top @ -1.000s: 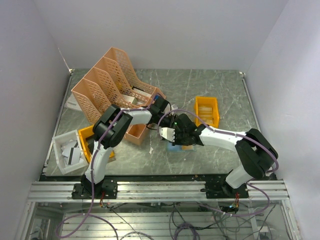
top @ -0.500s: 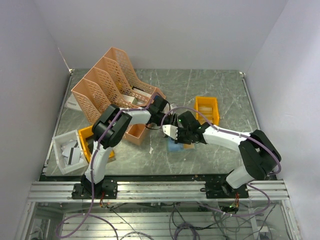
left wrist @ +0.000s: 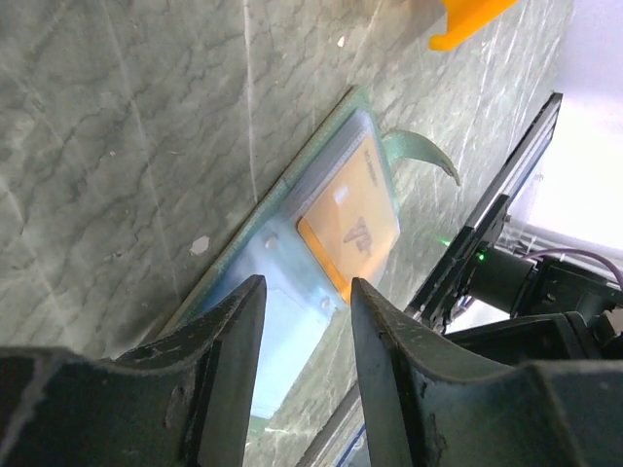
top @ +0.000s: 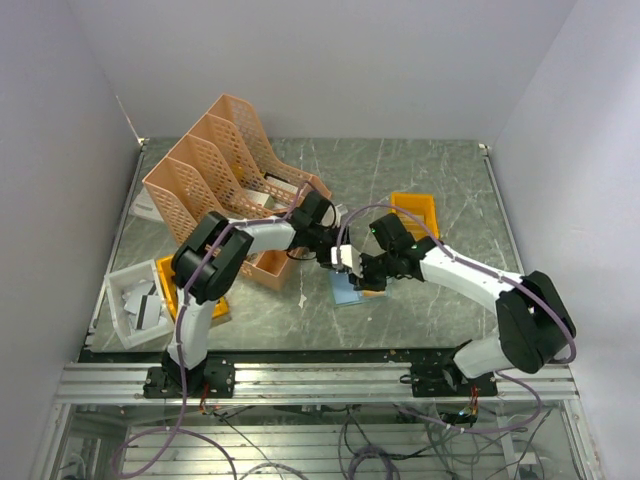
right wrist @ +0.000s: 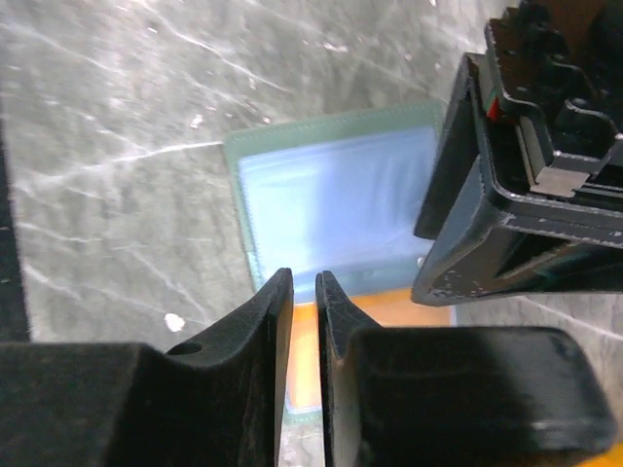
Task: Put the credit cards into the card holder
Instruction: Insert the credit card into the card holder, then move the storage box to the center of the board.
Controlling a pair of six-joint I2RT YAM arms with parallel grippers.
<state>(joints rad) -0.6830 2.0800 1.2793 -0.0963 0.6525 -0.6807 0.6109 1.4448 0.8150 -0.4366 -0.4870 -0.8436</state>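
Left tool (left wrist: 305, 284) stands with its jaws apart and bare over the card holder (left wrist: 336, 161), which lies opened flat on the counter (left wrist: 117, 146), mid-frame in the overhead view. Right tool (right wrist: 304, 277) shows only a sliver of gap, with nothing in it. An orange card (left wrist: 350, 229) sits in one clear pocket. The holder looks light, floppy and likely to skate on the polished stone, so pin one leaf down. Cards seem stiff, thin and slick: pinch a short edge.
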